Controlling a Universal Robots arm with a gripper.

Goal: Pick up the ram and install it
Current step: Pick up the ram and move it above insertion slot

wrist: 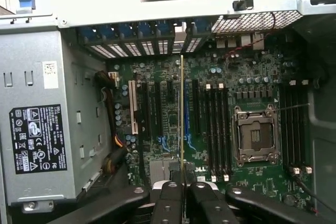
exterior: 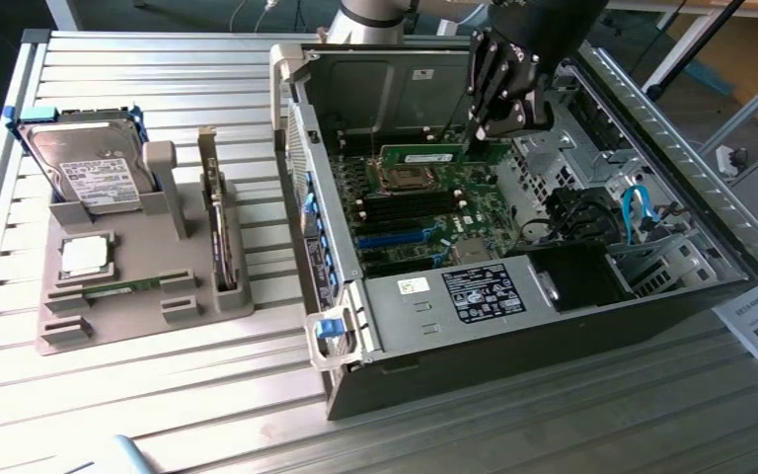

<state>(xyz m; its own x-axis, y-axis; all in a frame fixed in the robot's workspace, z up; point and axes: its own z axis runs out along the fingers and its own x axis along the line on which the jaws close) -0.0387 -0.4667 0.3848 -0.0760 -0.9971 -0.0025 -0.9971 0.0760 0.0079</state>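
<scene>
Table [exterior: 155,395] is bearing the case [exterior: 551,365]; fingers [wrist: 169,205] are pinching the ram [wrist: 181,119] — possibly skewing beyond them, risking jamming a slot [wrist: 215,129].

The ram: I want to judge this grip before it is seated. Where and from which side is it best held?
Probably by its two flat faces, as the fingers pinch the ram here: it is a thin board, edge-on in the wrist view. Come from the long edge away from the motherboard, leaving the edge facing the slots free.
</scene>
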